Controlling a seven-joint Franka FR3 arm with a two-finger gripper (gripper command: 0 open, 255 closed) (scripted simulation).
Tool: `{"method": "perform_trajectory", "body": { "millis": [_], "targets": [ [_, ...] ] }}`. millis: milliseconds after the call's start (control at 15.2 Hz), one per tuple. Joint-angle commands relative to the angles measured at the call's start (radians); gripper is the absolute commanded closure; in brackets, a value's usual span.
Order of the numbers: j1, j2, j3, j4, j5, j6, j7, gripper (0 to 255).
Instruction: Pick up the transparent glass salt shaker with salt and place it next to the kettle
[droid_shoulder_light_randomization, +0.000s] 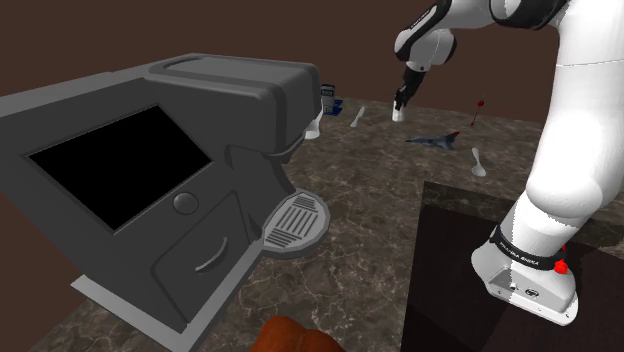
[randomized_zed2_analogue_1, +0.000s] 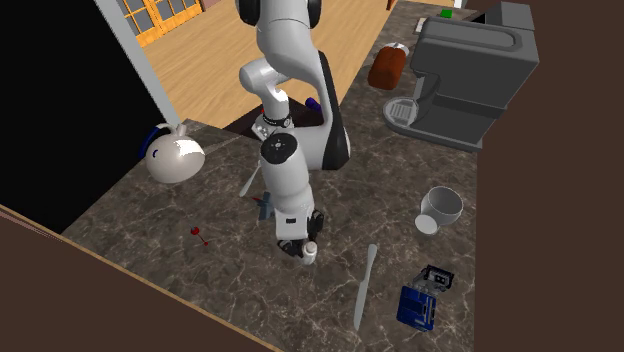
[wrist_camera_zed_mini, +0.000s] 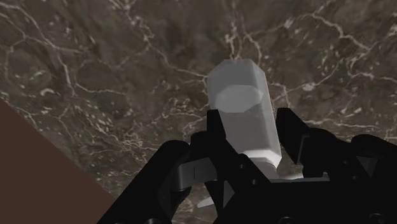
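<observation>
Shoulder view, end effector (droid_shoulder_light_randomization: 400, 106): far out over the counter (droid_shoulder_light_randomization: 380, 230), to the right of the big grey coffee machine (droid_shoulder_light_randomization: 200, 150).
Shoulder view, load: closed on the salt shaker (droid_shoulder_light_randomization: 398, 114), a small pale piece at its tips. I cannot tell whether it is clear of the counter.
Second exterior view, shaker: at the near side of the arm, low by the counter (randomized_zed2_analogue_1: 330, 320), in the end effector (randomized_zed2_analogue_1: 300, 248).
Second exterior view, kettle (randomized_zed2_analogue_1: 175, 158): white and round, near the counter's left edge in this view, well apart from the shaker.
Second exterior view, in the way: a small red object (randomized_zed2_analogue_1: 198, 235) lies between the two.
Wrist view, grip: both black fingers (wrist_camera_zed_mini: 216, 127) clasp the pale grey, faceted shaker (wrist_camera_zed_mini: 242, 95) on its sides, dark marble beyond.
Step, judged: gripping the shaker, about to lift it.
Doing it well: lift clear first, hold the shaker upright, travel toward the kettle above the red object, then set it down just beside the kettle without touching it, and open only once it stands.
</observation>
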Motion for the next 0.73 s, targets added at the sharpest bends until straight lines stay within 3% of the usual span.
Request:
{"method": "perform_trajectory", "body": {
  "millis": [0,660],
  "targets": [
    [0.005,-0.015,-0.006,0.005,-0.014,-0.018,0.01,255],
    [0.021,-0.08,-0.031,0.061,-0.076,-0.126,0.061,255]
  ]
}}
